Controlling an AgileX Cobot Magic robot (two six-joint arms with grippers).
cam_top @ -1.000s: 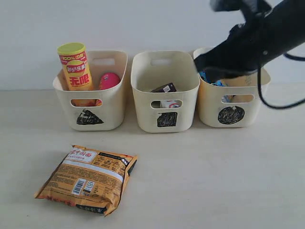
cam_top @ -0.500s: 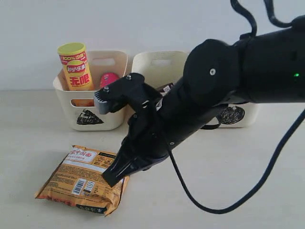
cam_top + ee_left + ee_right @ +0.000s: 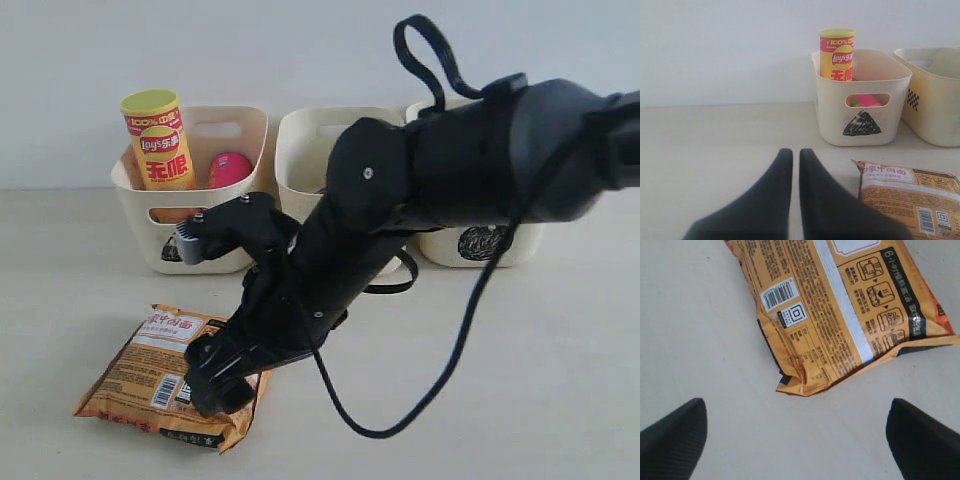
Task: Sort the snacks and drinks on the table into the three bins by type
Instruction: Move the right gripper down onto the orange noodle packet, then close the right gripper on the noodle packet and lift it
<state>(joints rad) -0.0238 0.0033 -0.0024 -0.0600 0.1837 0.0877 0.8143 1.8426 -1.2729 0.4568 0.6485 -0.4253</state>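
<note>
Hovering low over the bench (image 3: 480,380), the right pincer (image 3: 796,412) stands wide open. Its two tips are spread well apart, and the near corner of the orange bag (image 3: 840,310) lies flat just ahead of and between them, apparently untouched. The left pincer (image 3: 796,156) is closed on nothing, with the same bag just off to one side of it. By its look the bag is light, soft and crinkly. Its glossy film may slip, and the contents are probably a brittle noodle block that could crack. The best hold is judged to be across the puffed body near this corner, squeezed gently, rather than on the thin crimped end seam.
</note>
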